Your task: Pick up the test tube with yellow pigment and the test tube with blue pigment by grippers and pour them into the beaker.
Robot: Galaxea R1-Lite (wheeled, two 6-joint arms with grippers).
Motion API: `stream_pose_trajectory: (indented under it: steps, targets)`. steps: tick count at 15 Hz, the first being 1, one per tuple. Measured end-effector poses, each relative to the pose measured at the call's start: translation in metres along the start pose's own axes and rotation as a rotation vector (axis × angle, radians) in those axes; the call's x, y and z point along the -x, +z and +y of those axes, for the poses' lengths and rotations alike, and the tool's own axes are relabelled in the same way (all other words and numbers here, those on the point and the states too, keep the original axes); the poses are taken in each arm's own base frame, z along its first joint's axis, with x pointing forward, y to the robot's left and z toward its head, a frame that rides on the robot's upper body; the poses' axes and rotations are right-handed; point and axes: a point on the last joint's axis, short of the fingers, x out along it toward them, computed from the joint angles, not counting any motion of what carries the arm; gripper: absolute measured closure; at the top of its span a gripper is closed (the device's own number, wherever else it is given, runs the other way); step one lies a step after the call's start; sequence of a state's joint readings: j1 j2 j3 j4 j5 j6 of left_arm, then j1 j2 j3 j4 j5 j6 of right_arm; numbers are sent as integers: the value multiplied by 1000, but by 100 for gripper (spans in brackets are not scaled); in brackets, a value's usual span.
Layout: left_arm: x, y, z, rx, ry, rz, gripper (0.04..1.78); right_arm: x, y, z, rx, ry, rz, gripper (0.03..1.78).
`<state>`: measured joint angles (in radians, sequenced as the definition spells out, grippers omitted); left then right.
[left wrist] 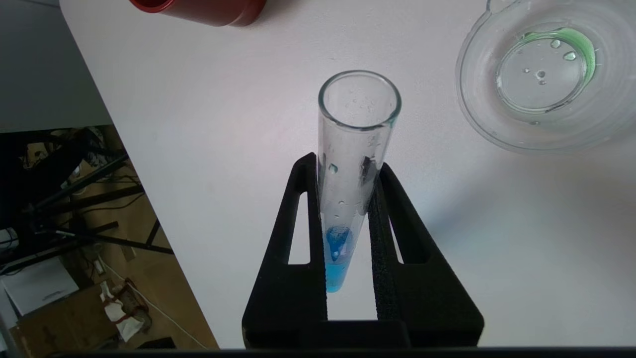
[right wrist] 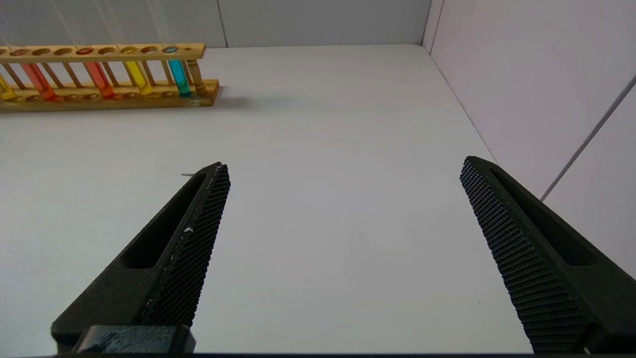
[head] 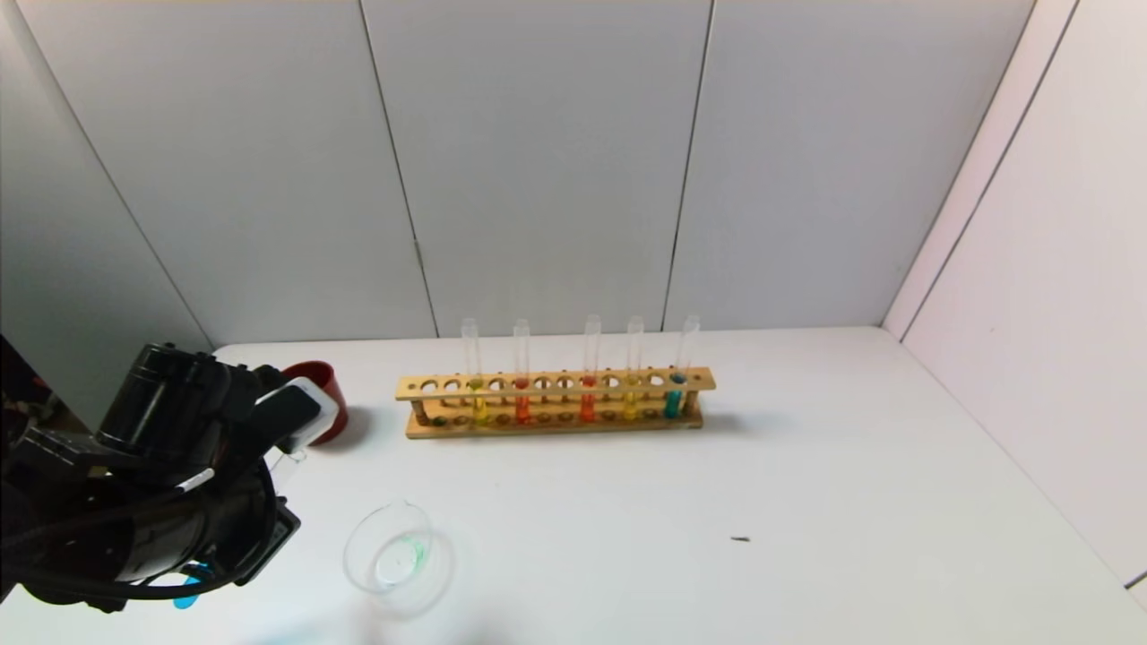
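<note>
While ribbed fingers (left wrist: pixel 375 199) pinch it, blue tube (left wrist: pixel 355 149) seems tilted.

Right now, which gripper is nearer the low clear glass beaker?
Left. The left gripper, shut on the blue-pigment test tube, hangs beside the beaker. The right gripper is open over bare table, far off.

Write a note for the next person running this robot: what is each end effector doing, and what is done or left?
Left end effector: shut on the blue-pigment test tube, a little blue liquid in its base, beside the beaker.
Right end effector: open, empty, over bare table.
Beaker: green-tinted residue in its base, so pouring looks started.
Rack: holds two yellow tubes, two orange-red, one teal.
Left: empty the blue tube into the beaker; check yellow.
</note>
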<state>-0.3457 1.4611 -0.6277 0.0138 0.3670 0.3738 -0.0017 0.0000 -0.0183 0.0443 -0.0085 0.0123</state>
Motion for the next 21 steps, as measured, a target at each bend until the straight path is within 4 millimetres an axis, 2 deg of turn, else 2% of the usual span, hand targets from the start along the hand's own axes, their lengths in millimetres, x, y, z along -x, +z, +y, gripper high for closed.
stream_pose_trajectory:
  steps: [9, 16, 21]
  targets:
    - [-6, 13, -45, -217, -42, 13, 151, 0, 0, 0, 0, 0, 0, 11]
    - [-14, 11, -59, -302, -42, 58, 151, 0, 0, 0, 0, 0, 0, 11]
    - [-23, 6, -60, -307, -46, 106, 151, 0, 0, 0, 0, 0, 0, 11]
